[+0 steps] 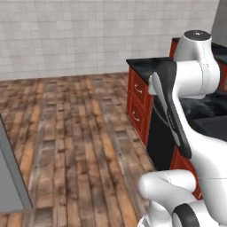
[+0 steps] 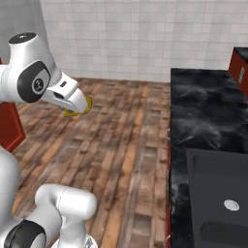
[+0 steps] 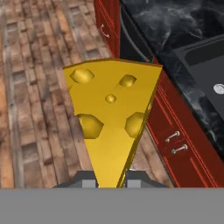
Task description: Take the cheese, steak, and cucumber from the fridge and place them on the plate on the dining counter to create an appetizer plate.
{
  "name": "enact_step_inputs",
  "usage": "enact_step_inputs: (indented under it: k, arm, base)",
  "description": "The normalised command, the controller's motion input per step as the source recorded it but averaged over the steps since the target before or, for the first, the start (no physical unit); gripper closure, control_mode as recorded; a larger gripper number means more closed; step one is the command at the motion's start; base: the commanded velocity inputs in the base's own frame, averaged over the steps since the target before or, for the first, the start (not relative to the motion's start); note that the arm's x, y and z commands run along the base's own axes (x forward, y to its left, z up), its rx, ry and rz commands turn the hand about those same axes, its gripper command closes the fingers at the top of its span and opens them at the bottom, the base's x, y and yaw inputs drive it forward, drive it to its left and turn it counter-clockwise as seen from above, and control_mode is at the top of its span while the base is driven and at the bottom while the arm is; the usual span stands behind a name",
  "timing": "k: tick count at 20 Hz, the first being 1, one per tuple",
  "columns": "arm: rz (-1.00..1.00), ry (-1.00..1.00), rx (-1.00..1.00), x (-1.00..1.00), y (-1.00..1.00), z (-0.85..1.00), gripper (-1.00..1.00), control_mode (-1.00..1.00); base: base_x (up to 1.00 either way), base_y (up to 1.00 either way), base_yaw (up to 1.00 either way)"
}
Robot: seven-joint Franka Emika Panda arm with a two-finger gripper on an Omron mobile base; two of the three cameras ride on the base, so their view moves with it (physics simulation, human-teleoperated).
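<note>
Cheese, a yellow wedge with darker holes, held broad end away from the hand camera, narrow tip pinched between the jaws at the bottom of the hand view. Jaws clenched on that tip, fingertips barely peeking out either side. Same wedge seen as a small yellow sliver under the white hand in the right base view, carried in mid-air above the wooden floor, touching nothing else.

Judged from this: first of three items in transit, grasped but not delivered. Plate, steak and cucumber nowhere to be checked here, so placing the cheese and both later fetches probably left to do. Early in the task, by that reckoning.

Around it: red cabinets with drawer handles just beside and below the wedge, topped by a glossy black marbled surface with a dark sunken sink. Tiled wall beyond the floor. Grey panel at the lower left edge of the left base view, identity unclear. Open floor ahead; cabinet front and surface edge close on one side, likely the thing to steer clear of while swinging the load.
</note>
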Motion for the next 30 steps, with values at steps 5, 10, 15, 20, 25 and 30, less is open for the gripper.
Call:
enact_step_inputs:
  k: [5, 10, 15, 20, 25, 30]
  arm:
    - [0.00, 0.00, 0.00, 0.00, 0.00, 0.00, 1.00, 1.00]
    - [0.00, 0.00, 0.00, 0.00, 0.00, 0.00, 1.00, 1.00]
    - [0.00, 0.00, 0.00, 0.00, 0.00, 0.00, 1.00, 1.00]
    - [0.00, 0.00, 0.00, 0.00, 0.00, 0.00, 1.00, 1.00]
    - [0.00, 0.00, 0.00, 0.00, 0.00, 0.00, 1.00, 1.00]
    - [0.00, 0.00, 0.00, 0.00, 0.00, 0.00, 1.00, 1.00]
  base:
    - [1.00, 0.16, -0.20]
    - [1.00, 0.34, -0.12]
    - [1.00, 0.41, -0.11]
    - [1.00, 0.50, -0.11]
    - [1.00, 0.57, -0.16]
    - [1.00, 0.54, -0.21]
